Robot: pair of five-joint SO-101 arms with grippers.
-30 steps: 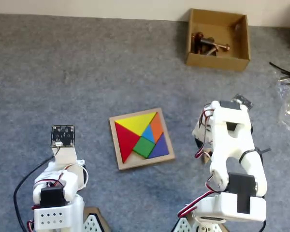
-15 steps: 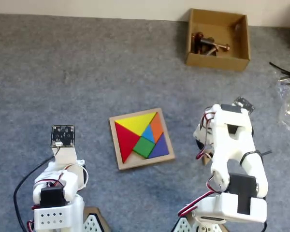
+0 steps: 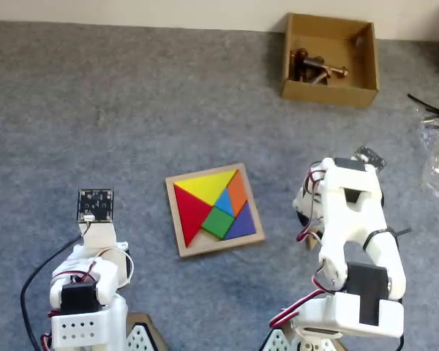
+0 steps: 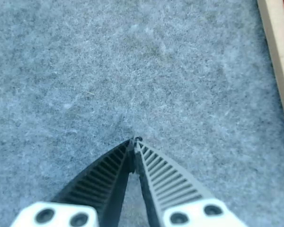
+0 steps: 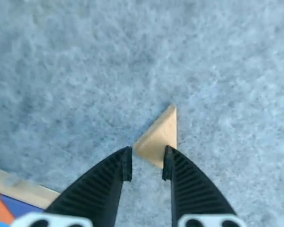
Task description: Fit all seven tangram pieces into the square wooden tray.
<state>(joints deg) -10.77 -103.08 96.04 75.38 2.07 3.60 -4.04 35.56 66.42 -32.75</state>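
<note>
Right wrist view: right jaws, apart, straddle a tan wooden triangle near the square wooden tray; clamping should follow.

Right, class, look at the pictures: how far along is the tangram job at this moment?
Done: six coloured pieces lie in the wooden tray. In hand: the right gripper is open astride a corner of a plain wooden triangle on the carpet, which it has not yet gripped. Left to do: grasp that triangle and fit it into the tray. The left gripper is shut over bare carpet beside the tray.
</note>
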